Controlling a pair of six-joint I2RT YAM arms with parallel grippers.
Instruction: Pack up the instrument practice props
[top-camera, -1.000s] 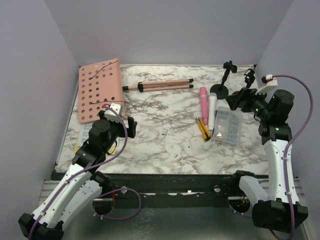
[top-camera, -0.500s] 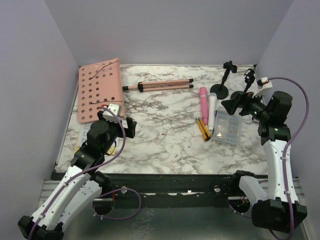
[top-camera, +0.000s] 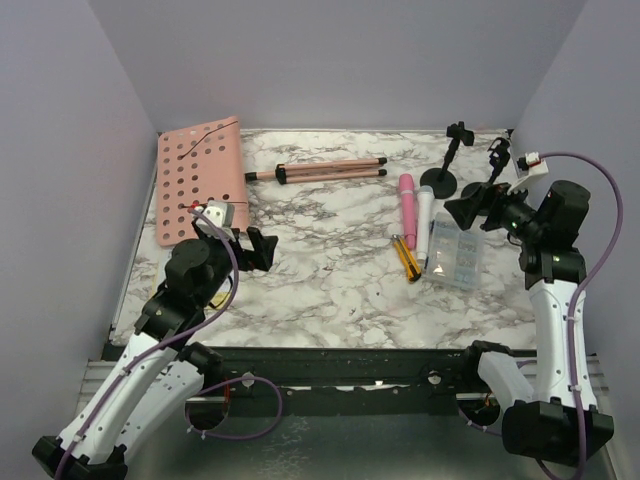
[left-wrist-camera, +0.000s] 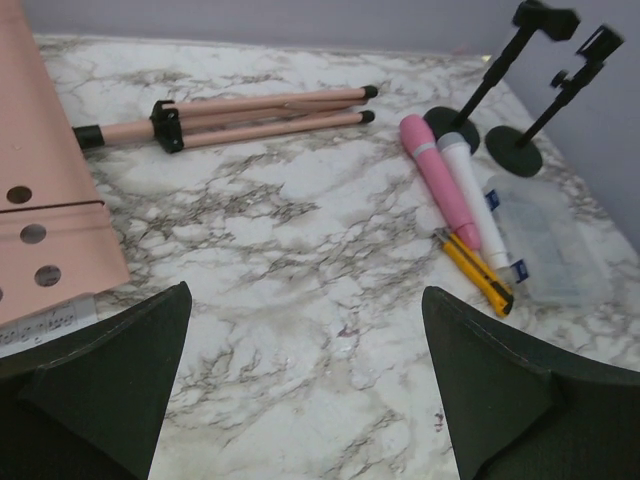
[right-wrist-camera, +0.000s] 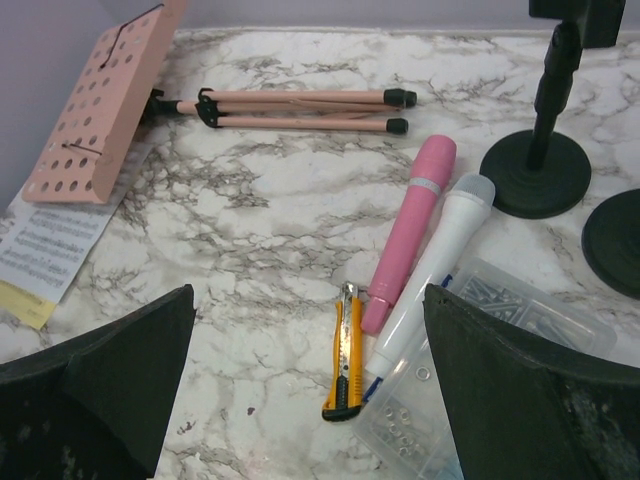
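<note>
We are holding our left fingers wide and empty over the desk at eight o'clock. Our right fingers are spreading just as wide at three o'clock, near the box. The rack is lying at ten o'clock, with pages poking out at its near edge. The folded tripod is lying at twelve. The pink mic and white mic are lying side by side at two o'clock, with the cutter at their six. Two mounts are standing at one o'clock.
</note>
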